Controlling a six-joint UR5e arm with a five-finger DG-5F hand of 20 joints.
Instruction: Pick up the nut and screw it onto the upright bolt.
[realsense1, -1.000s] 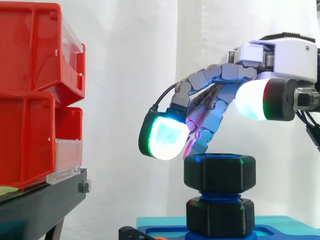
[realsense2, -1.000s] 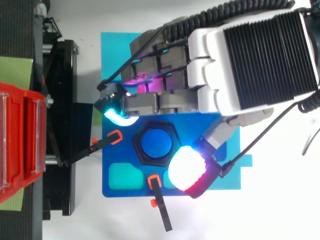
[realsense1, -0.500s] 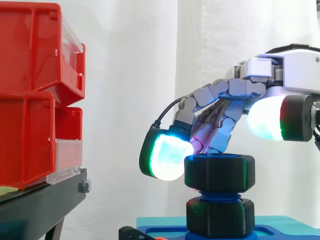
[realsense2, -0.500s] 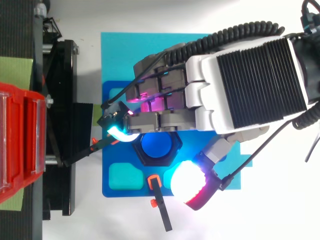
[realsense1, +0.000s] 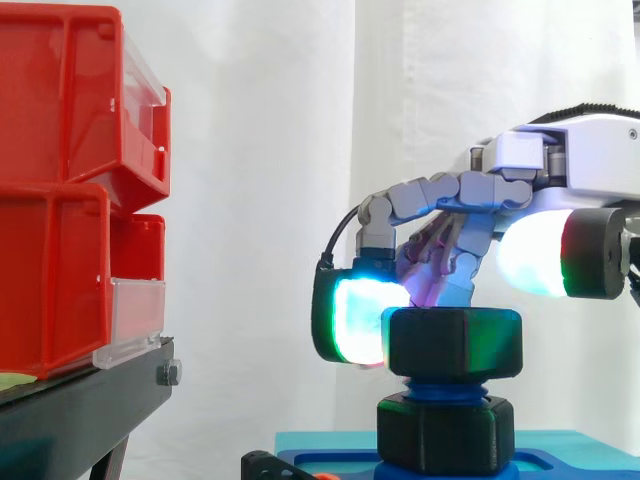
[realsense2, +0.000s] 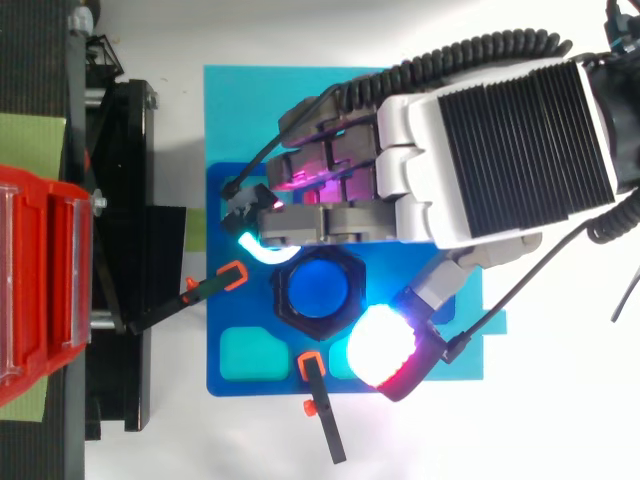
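Note:
A black hex nut (realsense1: 455, 345) sits on top of the upright blue bolt (realsense2: 315, 288), above a second black nut (realsense1: 445, 430) at the bolt's foot. My hand (realsense2: 480, 150) reaches in from the right, fingers curled down over the upper nut. The cyan fingertip (realsense1: 360, 320) presses against the nut's left side. The white-and-red thumb pad (realsense2: 380, 345) lies at the opposite corner, a little higher in the side view. Magenta-lit fingers hang behind the nut, clear of it. The bolt stands in a blue fixture (realsense2: 215, 370).
Red bins (realsense1: 60, 200) are stacked on a black stand (realsense1: 90, 410) to the left, well apart from the bolt. Two orange-tipped black clamps (realsense2: 230, 275) (realsense2: 310, 365) hold the fixture on a teal mat (realsense2: 240, 110).
The hand came down and closed in on the upper nut. The cyan fingertip moved right until it met the nut's side, and the nut has turned a little.

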